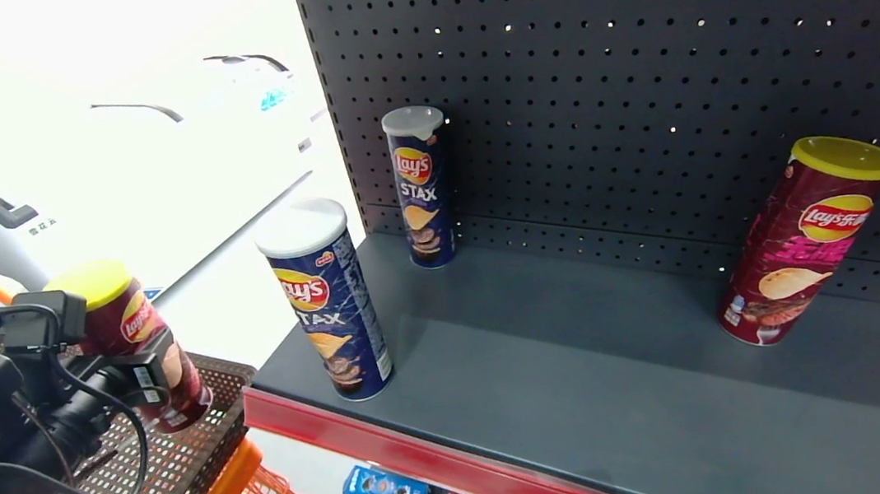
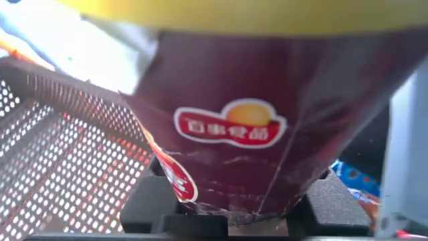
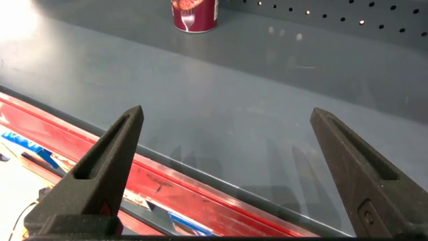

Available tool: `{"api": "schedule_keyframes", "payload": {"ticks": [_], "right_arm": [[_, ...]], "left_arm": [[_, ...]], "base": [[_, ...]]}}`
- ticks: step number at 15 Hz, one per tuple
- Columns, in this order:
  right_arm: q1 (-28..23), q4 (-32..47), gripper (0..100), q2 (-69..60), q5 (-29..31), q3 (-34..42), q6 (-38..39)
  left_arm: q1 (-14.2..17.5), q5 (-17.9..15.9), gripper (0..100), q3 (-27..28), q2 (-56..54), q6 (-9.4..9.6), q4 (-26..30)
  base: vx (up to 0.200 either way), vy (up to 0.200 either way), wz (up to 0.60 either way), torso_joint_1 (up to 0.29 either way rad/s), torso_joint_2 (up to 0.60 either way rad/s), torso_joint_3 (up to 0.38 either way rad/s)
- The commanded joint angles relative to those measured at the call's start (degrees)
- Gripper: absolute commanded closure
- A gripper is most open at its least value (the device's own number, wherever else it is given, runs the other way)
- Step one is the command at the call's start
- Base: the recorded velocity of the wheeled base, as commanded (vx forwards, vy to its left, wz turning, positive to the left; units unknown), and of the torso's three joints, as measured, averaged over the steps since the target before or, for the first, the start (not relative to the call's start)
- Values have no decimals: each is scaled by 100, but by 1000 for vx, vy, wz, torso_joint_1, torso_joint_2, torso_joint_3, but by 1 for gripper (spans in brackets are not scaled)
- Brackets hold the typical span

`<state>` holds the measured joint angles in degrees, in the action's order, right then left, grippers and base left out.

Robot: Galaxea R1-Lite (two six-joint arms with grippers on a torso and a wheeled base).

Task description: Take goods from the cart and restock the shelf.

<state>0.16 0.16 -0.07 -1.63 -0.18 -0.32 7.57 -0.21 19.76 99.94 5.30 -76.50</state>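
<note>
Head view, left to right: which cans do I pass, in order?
First the held maroon can in the left gripper → front blue can → back blue can → far-right maroon can.

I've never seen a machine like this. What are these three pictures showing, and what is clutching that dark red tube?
It is a two-armed robot restocking a shop shelf. The big picture comes from a camera on its head, looking down. The other two come from cameras on its wrists.

Its left gripper, a two-fingered clamp, is shut on a maroon chip can with a yellow lid, above the orange mesh cart.

On the grey shelf stand a blue can near the front edge, another blue can by the pegboard wall, and a second maroon can farther right.

The right wrist picture shows the right gripper, open and empty, above the shelf's front edge.
</note>
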Motion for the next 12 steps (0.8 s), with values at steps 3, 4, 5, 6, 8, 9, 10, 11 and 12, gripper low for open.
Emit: {"api": "schedule_keyframes", "payload": {"ticks": [3,4,5,6,8,9,10,11,12], "right_arm": [[2,2,0,7,-4,1,-3],[2,2,0,7,-4,1,-3],[2,2,0,7,-4,1,-3],[2,2,0,7,-4,1,-3],[2,2,0,7,-4,1,-3],[2,2,0,7,-4,1,-3],[2,2,0,7,-4,1,-3],[2,2,0,7,-4,1,-3],[2,2,0,7,-4,1,-3]], "left_arm": [[-309,-94,100,397,-853,-3,460],[-370,-102,100,467,-959,-12,601],[-405,-129,100,573,-1152,-12,847],[-397,-129,100,634,-1205,-12,838],[-397,-120,100,696,-1319,-12,864],[-397,-120,100,687,-1442,-21,900],[-397,-129,100,643,-1600,-21,935],[-397,-129,100,617,-1679,-21,987],[-414,-129,100,590,-1794,-21,1023]], "base": [[0,0,0,0,0,0],[0,0,0,0,0,0],[0,0,0,0,0,0],[0,0,0,0,0,0],[0,0,0,0,0,0],[0,0,0,0,0,0],[0,0,0,0,0,0],[0,0,0,0,0,0],[0,0,0,0,0,0]]}}
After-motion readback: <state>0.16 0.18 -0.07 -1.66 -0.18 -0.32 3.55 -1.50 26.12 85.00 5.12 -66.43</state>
